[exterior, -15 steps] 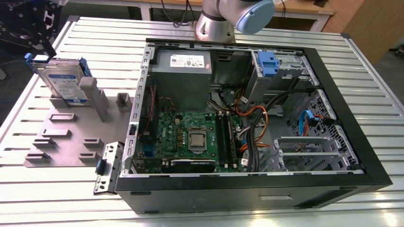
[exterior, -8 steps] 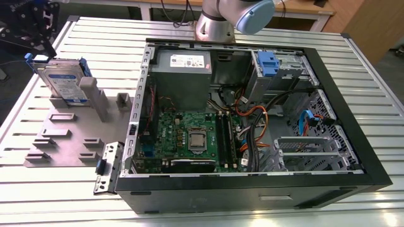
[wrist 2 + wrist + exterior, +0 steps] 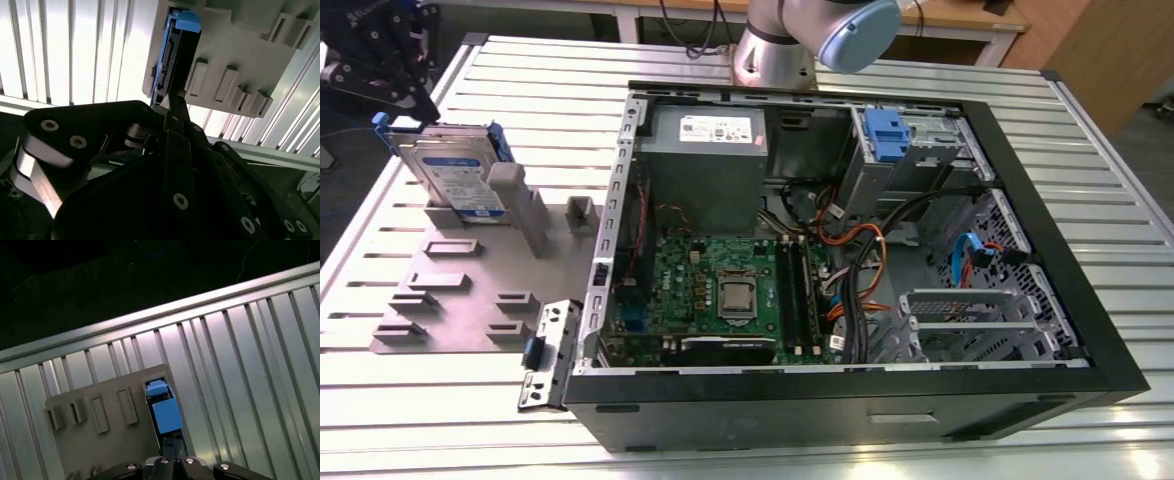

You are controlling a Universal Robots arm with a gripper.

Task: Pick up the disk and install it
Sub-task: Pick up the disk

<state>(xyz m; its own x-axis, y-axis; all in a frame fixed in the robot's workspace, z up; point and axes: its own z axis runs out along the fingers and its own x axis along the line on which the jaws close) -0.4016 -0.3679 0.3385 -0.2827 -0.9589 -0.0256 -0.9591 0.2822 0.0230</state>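
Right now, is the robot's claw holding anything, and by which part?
Cannot tell: the black gripper is at the upper end of the silver blue-railed disk.

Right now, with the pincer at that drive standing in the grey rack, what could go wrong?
1. The drive stands on edge in the grey rack; a crooked grab by the pincer could tip it or jam it against the post beside it.
2. Loose cables crowd the computer case and might snag the drive going in.
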